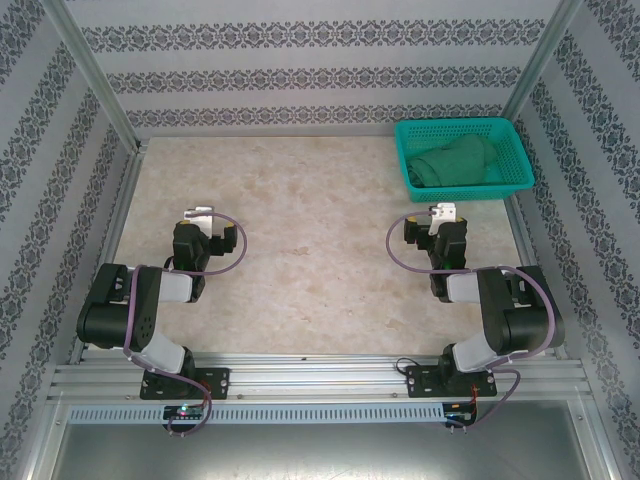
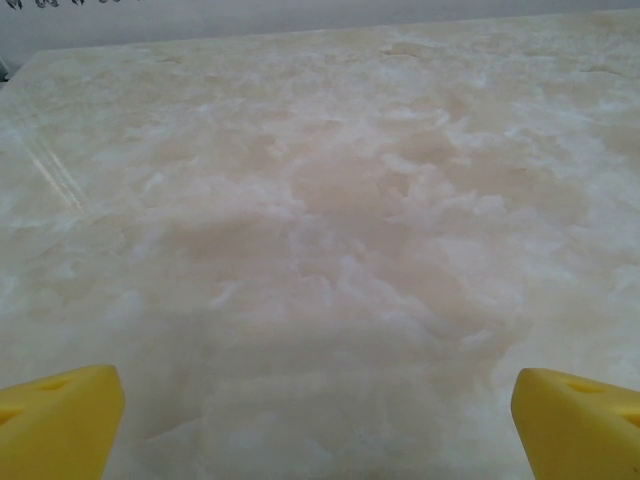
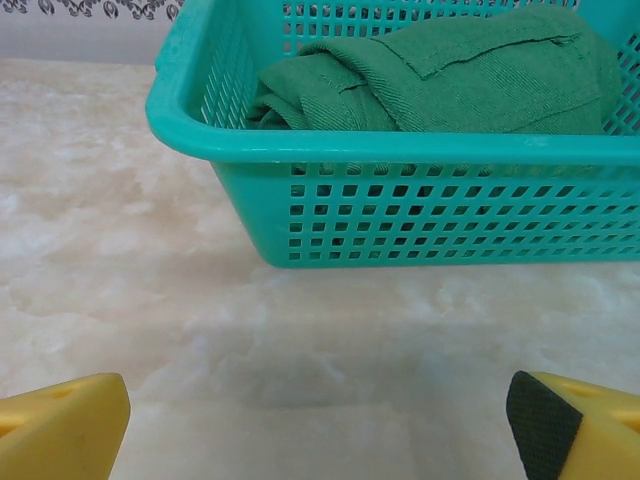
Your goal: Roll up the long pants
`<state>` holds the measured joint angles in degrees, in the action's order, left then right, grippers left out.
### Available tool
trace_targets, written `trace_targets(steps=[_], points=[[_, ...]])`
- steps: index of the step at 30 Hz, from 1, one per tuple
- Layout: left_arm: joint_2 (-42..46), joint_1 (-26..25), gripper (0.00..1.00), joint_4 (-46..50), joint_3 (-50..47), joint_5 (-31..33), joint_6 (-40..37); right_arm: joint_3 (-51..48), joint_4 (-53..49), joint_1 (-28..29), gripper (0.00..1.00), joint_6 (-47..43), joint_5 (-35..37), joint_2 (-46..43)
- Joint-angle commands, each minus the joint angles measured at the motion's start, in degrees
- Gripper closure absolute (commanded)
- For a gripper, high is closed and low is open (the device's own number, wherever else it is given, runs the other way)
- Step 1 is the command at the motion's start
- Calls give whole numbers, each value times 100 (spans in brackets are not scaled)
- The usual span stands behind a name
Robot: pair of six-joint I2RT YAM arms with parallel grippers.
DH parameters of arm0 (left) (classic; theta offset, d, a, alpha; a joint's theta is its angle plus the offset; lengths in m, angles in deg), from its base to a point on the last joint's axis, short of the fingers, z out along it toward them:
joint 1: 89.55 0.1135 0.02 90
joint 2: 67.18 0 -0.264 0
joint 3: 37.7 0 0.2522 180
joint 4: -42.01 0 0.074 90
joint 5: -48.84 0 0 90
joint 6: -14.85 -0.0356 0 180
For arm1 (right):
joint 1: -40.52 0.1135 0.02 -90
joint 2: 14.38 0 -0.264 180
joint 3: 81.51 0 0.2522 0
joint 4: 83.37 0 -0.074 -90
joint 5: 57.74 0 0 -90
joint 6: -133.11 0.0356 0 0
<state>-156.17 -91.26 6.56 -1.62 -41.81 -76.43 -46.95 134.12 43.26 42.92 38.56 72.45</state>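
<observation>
— Tabletop condition: a beige marble-pattern table (image 1: 300, 300), enclosed on three sides by patterned wallpaper walls (image 1: 300, 60). Report the location of the work item.

— The long pants (image 1: 455, 165) lie bundled inside the teal mesh basket (image 1: 465, 192), which stands at the far right corner of the table. From the right wrist view, the green cloth (image 3: 470, 75) is folded over itself, shows a stitched seam, and rises above the basket's near rim (image 3: 420, 150).

— State of the right tool?

— The right gripper (image 3: 320, 430) faces the basket's near wall and stops short of it, with bare table between. Its jaws are spread wide and hold nothing. One yellow finger (image 3: 60, 420) shows at each lower corner, and the right-hand one carries a black pad (image 3: 540, 420).

— State of the left tool?

— The left gripper (image 2: 320, 430) is likewise fully spread and empty, pointing across bare table low over the surface. It sits on the left half of the table, well apart from the basket and the pants.

— Arm posture?

— The left arm (image 1: 130, 310) and right arm (image 1: 500, 310) are both reaching forward from their bases at the near edge.
</observation>
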Motion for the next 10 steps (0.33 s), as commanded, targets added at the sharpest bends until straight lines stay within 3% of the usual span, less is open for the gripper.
trace_targets(steps=[1,10], points=[[-43,86,0,96,101,21,58,89,44,-27,2,105,-140,-43],[-46,86,0,102,103,25,58,127,-46,-113,2,144,-348,-59]])
